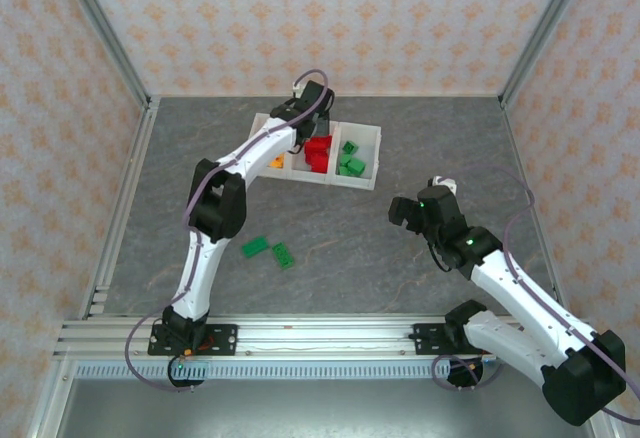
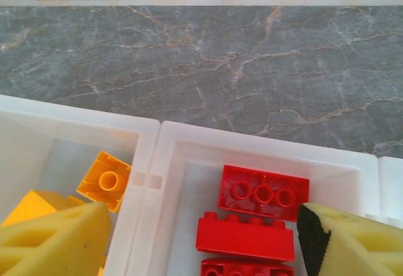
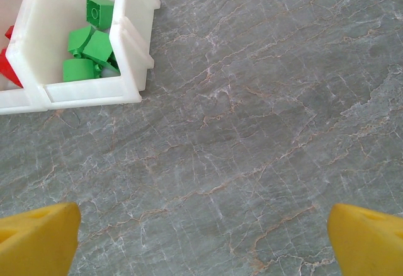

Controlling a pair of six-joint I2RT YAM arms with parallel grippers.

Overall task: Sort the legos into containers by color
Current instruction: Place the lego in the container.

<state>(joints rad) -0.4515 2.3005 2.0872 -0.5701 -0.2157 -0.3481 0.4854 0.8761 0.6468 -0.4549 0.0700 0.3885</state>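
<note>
A grey marbled table is being shown from above, with patterned walls around it. The containers, three joined white bins, are lying toward the far middle of the table. Their row is running left to right, with its right end turned slightly nearer the arms. Orange legos are lying in the left bin, red legos in the middle bin and green legos in the right bin. A loose green brick and a second green brick are lying flat on the table near the left arm's elbow, well apart from the containers. Their long axes are slanted so that their far ends are leaning toward each other. The left gripper is being held over the containers. In its wrist view its pads are spread wide, one over the left bin and one over the middle bin, with nothing gripped. Below them, three red bricks are lying with their long axes across the bin. The right gripper is being held above bare table, to the right of the containers and nearer the arms. Its fingers are also spread wide, with nothing between them.
</note>
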